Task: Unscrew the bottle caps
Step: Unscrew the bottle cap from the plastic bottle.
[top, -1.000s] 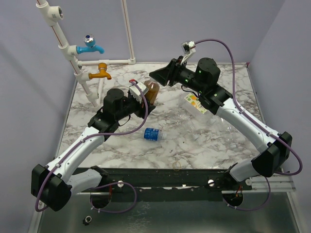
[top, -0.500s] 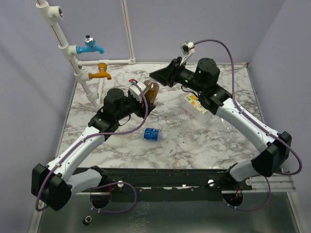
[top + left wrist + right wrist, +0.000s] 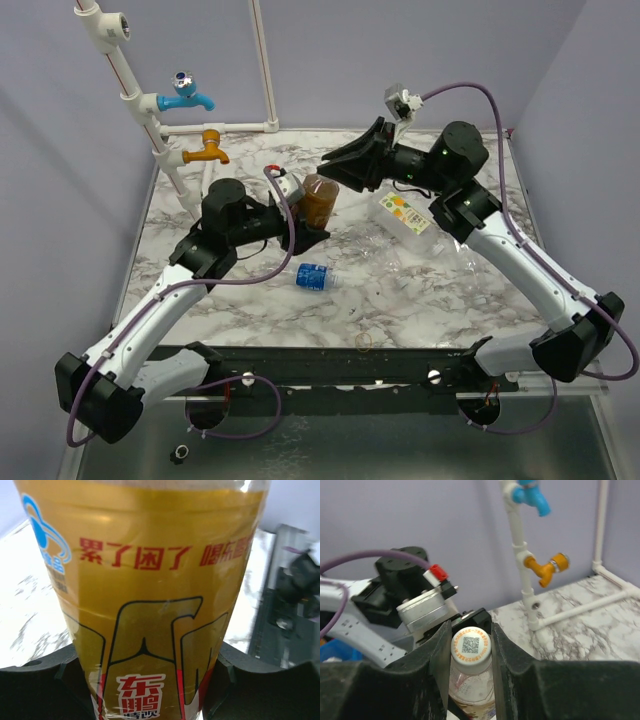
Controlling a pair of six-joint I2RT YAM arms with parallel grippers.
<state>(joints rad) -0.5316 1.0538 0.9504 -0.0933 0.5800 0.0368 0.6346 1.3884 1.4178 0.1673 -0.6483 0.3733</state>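
Cap (image 3: 470,645) in right claw (image 3: 469,630), amber bottle (image 3: 160,580) cropped within left claw (image 3: 145,664).

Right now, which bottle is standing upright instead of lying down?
The amber bottle, red-gold label: the left gripper holds it upright and the right gripper grips its white cap. The blue-labelled bottle and squarish bottle lie on their sides.

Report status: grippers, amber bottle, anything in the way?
Left gripper shut on amber bottle. Right gripper straddles its white cap, grip unconfirmed. Nothing blocking seen.
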